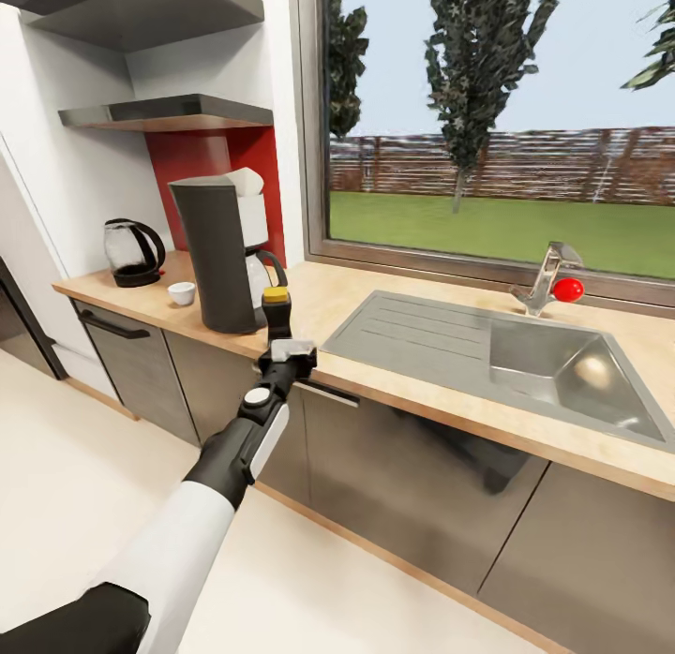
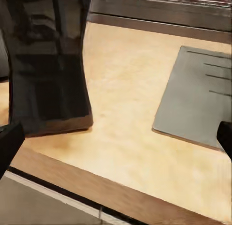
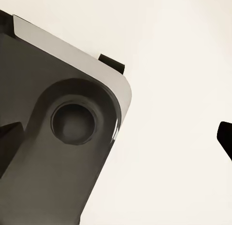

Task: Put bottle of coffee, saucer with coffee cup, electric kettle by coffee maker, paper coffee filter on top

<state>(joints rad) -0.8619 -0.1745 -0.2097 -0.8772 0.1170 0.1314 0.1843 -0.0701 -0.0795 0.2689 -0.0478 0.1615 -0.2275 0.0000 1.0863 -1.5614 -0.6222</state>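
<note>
Now, your left gripper (image 1: 277, 328): fingers stood wide apart, nothing between them.
Bottle (image 1: 276, 309): upright on the countertop (image 1: 422, 392), just past the fingertips.
Coffee maker (image 1: 217, 256): beside the bottle.
Right gripper (image 3: 116, 138): fingers spread wide, empty.

The long light wood countertop (image 1: 394, 378) carries a tall dark-grey coffee maker (image 1: 217, 260), glass black-handled kettle (image 1: 132, 252), small white cup (image 1: 182, 293) and inset steel sink (image 1: 525, 364).

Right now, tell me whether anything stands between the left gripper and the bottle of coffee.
Nothing visible does. The bottle of coffee stands on the countertop beside the coffee maker, just ahead of the open left gripper.
</note>
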